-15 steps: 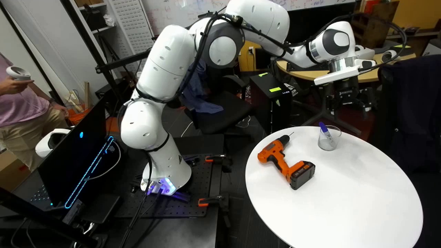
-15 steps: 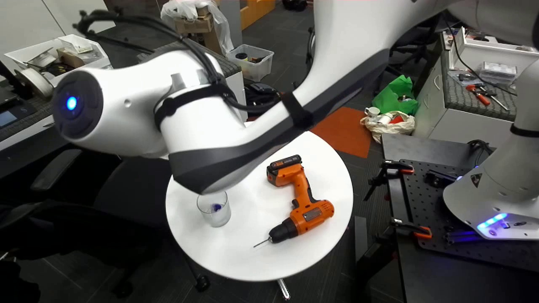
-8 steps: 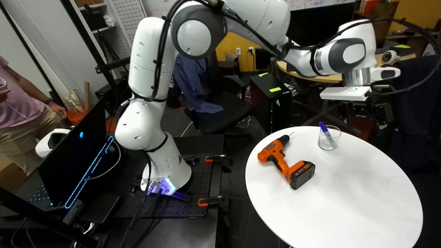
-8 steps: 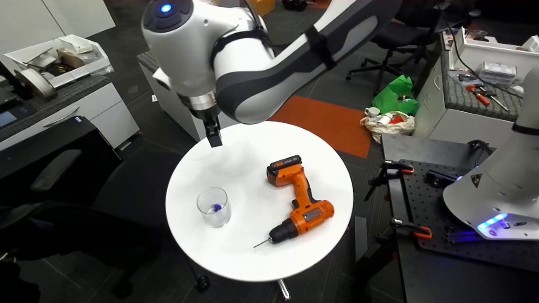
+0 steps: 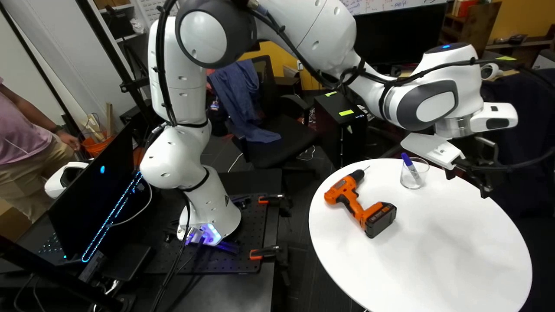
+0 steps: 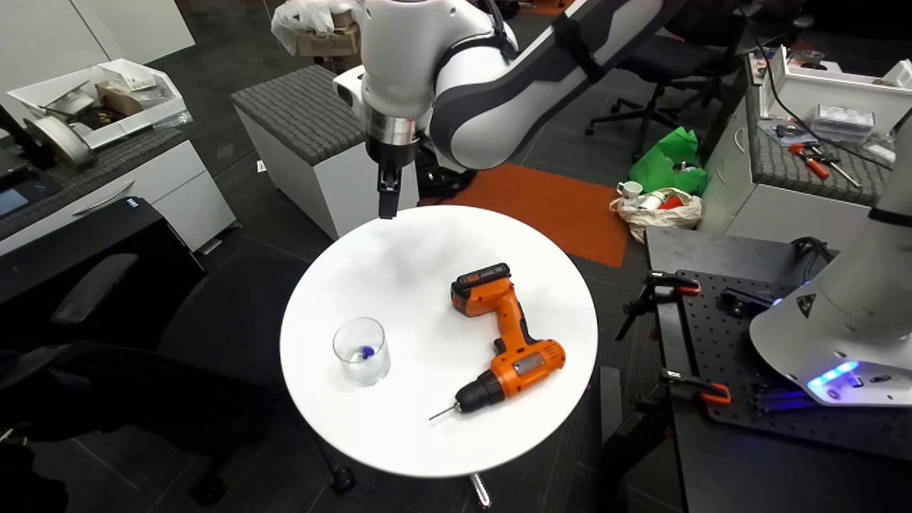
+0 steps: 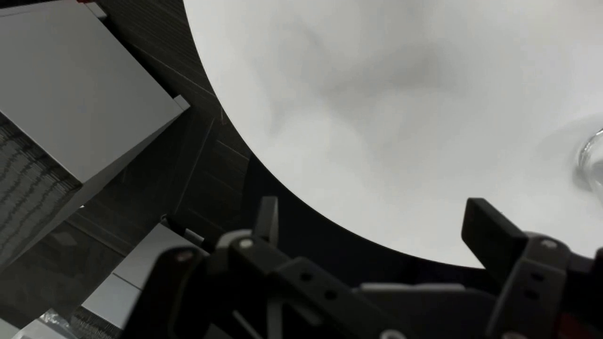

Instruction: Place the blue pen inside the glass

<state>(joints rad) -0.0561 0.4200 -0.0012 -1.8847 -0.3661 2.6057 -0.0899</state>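
In an exterior view, the blue-capped marker point(image 5: 410, 167) stands slanted inside the glass tumbler point(image 5: 408, 177) on the table point(image 5: 455, 260), its capped end tipped away from the fingers point(image 7: 494, 237). They are spread and empty (placing looks done), the tumbler off rightward in the wrist view; lifting clear should disturb neither.

- Black gripper point(image 7: 374, 221), two blocky fingers point(image 7: 492, 235), round screw heads point(image 7: 549, 243).
- Just above it, a silver ring point(image 6: 390, 130); alongside, a flat white plate point(image 5: 427, 146).
- Higher up, a dark cap point(image 5: 456, 46), blue light point(image 5: 446, 46).
- Back from there, the arm point(image 5: 329, 34): smooth white, grey trim, black straps point(image 6: 578, 47), black cable point(image 5: 160, 52).
- Farthest away I spot the white base point(image 6: 841, 345): blue strip point(image 6: 832, 374), black triangle point(image 6: 806, 305).
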